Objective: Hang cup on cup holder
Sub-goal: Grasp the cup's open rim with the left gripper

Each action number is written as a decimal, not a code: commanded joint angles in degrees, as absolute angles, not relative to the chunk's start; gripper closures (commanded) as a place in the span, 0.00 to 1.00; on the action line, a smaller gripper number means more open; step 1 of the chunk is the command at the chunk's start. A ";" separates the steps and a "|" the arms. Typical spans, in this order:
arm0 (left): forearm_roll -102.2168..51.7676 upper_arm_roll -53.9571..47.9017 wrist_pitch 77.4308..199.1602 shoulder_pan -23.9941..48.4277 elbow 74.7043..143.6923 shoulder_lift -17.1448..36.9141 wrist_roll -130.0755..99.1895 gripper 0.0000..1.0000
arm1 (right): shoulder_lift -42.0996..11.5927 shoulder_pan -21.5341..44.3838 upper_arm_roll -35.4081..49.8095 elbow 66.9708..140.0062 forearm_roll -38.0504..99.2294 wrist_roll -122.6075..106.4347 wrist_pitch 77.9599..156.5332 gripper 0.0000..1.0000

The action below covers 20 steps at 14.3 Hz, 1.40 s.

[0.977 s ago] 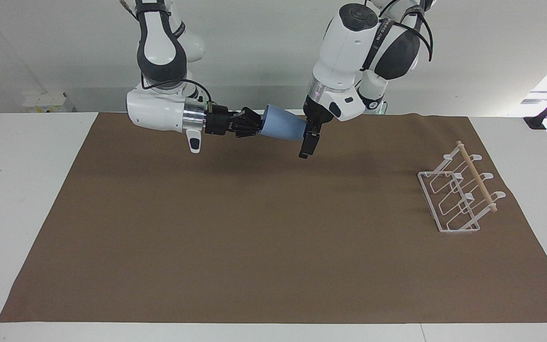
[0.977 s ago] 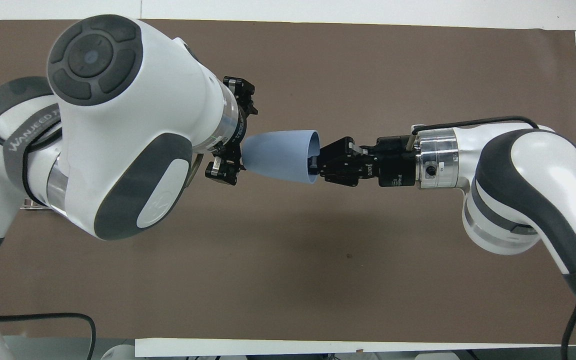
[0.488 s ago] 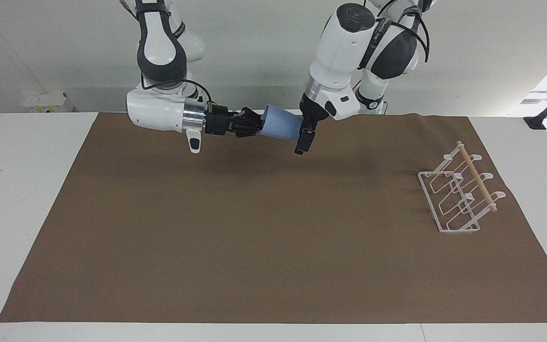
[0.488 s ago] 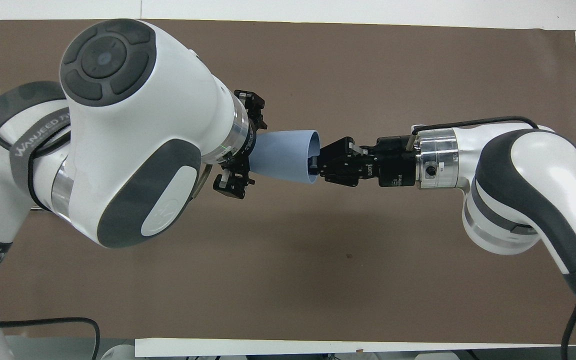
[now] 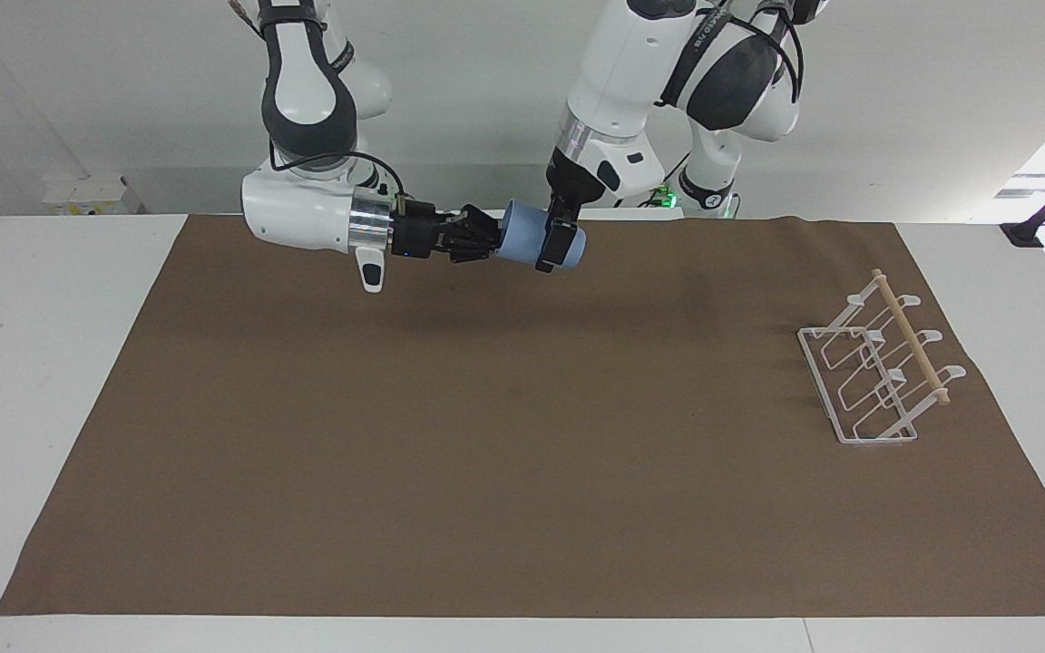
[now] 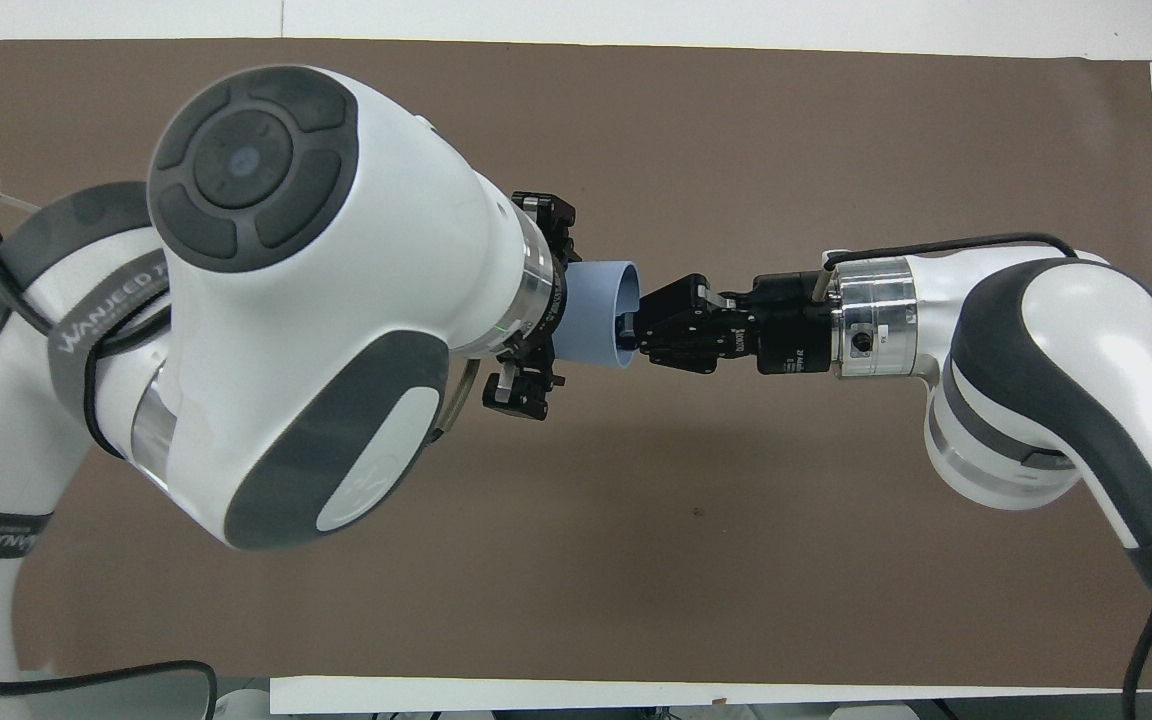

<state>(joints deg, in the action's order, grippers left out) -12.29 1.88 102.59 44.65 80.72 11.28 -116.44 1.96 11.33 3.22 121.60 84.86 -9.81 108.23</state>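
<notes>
- Your cup (image 5: 522, 242) is a small light-blue tumbler, smooth, unmarked and without a handle, tapering from a wide rim to a narrower base. It lies on its side in the air over the middle of the brown mat (image 5: 504, 453).
- Your right gripper (image 5: 489, 242) reaches in level from the right arm's end and has its dark fingers at the cup's rim, one inside the mouth, as the overhead view shows (image 6: 630, 328). It grips the rim and carries the cup.
- Your left gripper (image 5: 551, 247) comes down from above and straddles the narrower half of the cup. One black finger (image 5: 545, 249) lies across the cup's side facing the camera; in the overhead view its fingers sit either side of the body (image 6: 536, 300). Whether they press on the plastic or merely flank it, you cannot tell.
- The mat is a flat, matt brown sheet that covers most of the white table (image 5: 51, 363).
- Your cup holder (image 5: 876, 372) is a white wire rack with a rectangular base, slanted looped prongs and a thin pale wooden dowel (image 5: 911, 336) across the top. It stands on the mat at the left arm's end, well apart from the cup and both grippers.
</notes>
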 commanded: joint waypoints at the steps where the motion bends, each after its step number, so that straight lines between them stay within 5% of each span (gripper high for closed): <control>1: -11.95 2.28 104.58 47.54 79.19 12.13 -119.70 0.00 | 3.34 11.34 3.25 122.78 86.40 -9.49 109.07 1.00; 8: -10.47 2.11 106.34 47.81 79.45 12.04 -119.80 0.04 | 3.34 11.16 3.25 122.78 86.40 -9.49 108.98 1.00; 10: -10.20 2.20 106.44 47.81 79.54 12.04 -119.88 0.23 | 3.34 11.16 3.16 122.78 86.40 -9.49 108.98 1.00; 13: -9.50 2.20 106.44 47.81 79.63 12.04 -119.36 0.88 | 3.34 11.07 3.16 122.78 86.40 -9.49 109.16 1.00; 14: -7.93 2.11 106.70 47.81 79.63 12.04 -119.18 1.00 | 3.34 11.07 3.16 122.78 86.31 -9.49 109.07 1.00; 17: -7.30 1.93 106.87 47.99 79.63 11.95 -119.18 1.00 | 3.34 10.99 3.16 122.78 86.31 -9.49 109.16 0.98; 18: -7.29 1.93 106.79 47.99 79.54 11.95 -119.18 1.00 | 3.25 11.07 3.16 122.70 86.22 -9.49 109.42 0.74; 19: -7.29 1.93 106.79 47.99 79.54 11.95 -119.18 1.00 | 3.25 11.16 3.16 122.70 86.13 -9.41 109.51 0.18; 20: -7.29 1.93 106.79 47.99 79.54 11.95 -119.18 1.00 | 3.25 11.08 3.16 122.61 86.05 -9.40 109.42 0.01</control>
<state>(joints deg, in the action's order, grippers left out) -8.41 1.55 107.20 47.36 80.43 11.54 -119.14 2.50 11.35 3.14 122.05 85.25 -9.48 108.80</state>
